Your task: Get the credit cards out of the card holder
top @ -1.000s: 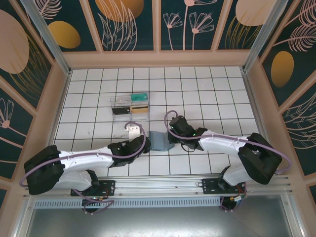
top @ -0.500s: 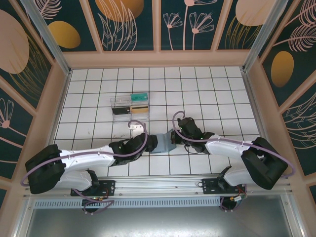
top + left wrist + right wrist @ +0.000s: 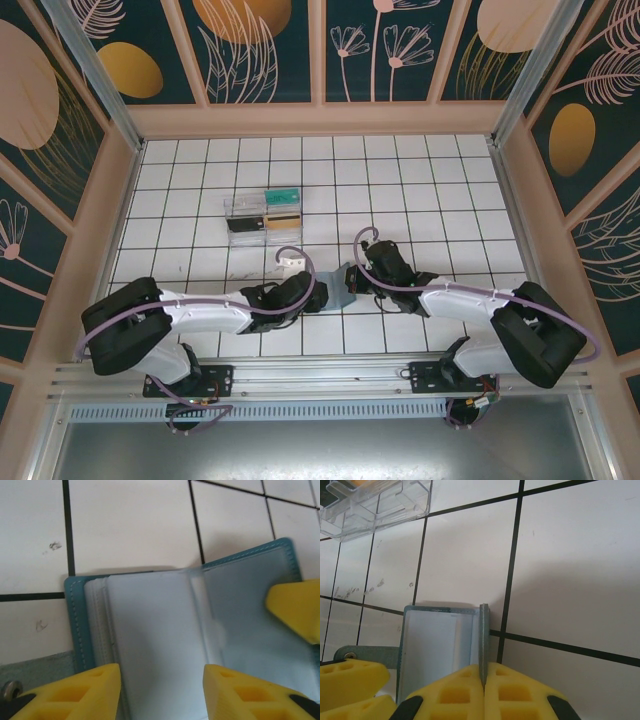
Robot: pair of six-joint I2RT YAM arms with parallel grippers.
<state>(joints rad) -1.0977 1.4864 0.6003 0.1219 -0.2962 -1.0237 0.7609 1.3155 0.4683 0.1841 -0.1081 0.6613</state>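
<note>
A clear plastic box [image 3: 246,212] sits on the white tiled floor [image 3: 440,190] above and left of centre in the top view. At its right end lie two credit cards, a teal card [image 3: 281,196] and below it an orange-tan card [image 3: 283,221]. Whether they rest inside the box or just beside it cannot be told. The right wrist view catches the box [image 3: 375,500] in its upper left corner, well apart from the work.

The card holder [image 3: 336,292] lies just below centre in the top view, between the two wrists. The left wrist view shows it [image 3: 150,645] spread open, its blue rim framing cloudy clear sleeves, and no card can be made out in them. In the right wrist view one flap [image 3: 483,630] stands upright on edge beside the flat half.

The left arm runs from its base at the lower left, low and nearly level, rightward to the holder. The left gripper [image 3: 312,297] is spread wide, its yellow fingers [image 3: 95,690] on either side of the sleeves. A purple cable [image 3: 296,252] loops above the wrist.

The right arm folds at the lower right and reaches up and leftward. The right gripper [image 3: 484,680] is pinched closed on the upright flap, with its fingers [image 3: 515,695] pressed against each face.
</note>
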